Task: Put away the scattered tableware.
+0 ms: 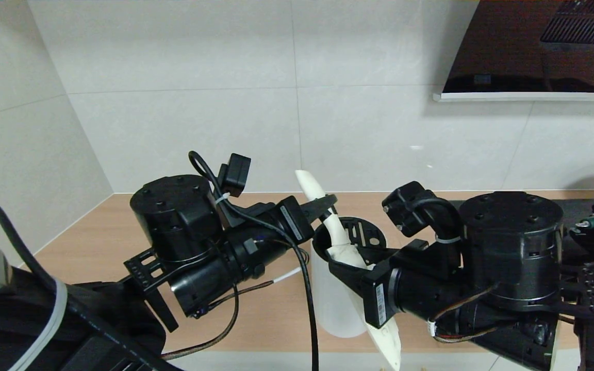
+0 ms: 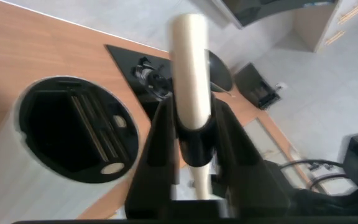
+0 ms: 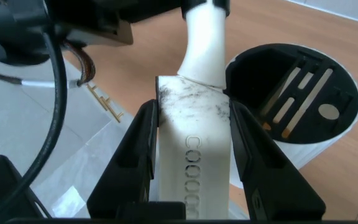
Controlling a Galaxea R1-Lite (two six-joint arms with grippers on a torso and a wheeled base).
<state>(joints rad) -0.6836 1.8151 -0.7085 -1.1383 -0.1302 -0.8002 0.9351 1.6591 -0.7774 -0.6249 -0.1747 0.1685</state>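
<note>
Knife point(image 3: 194, 162), white, flat, smudged, in right hand point(image 3: 193, 121); cream handle point(image 2: 189, 62) in left hand point(image 2: 194, 127)

The flat white utensil point(image 3: 192, 155) clamped in my right gripper point(image 3: 191, 134) runs off the bottom edge of the right wrist view, and the head view's bottom edge cuts its far tip too. The pale handle point(image 2: 190, 74) pinched in my left gripper point(image 2: 194, 134) is blurred at its near end, and its other end shows beyond my fingers point(image 2: 160, 143), meeting the flat utensil. Whether handle and flat utensil are one piece or two, I cannot tell. The holder point(image 1: 328, 304) has its wall partly hidden behind my right gripper; what lies in its slots is too small to name.
</note>
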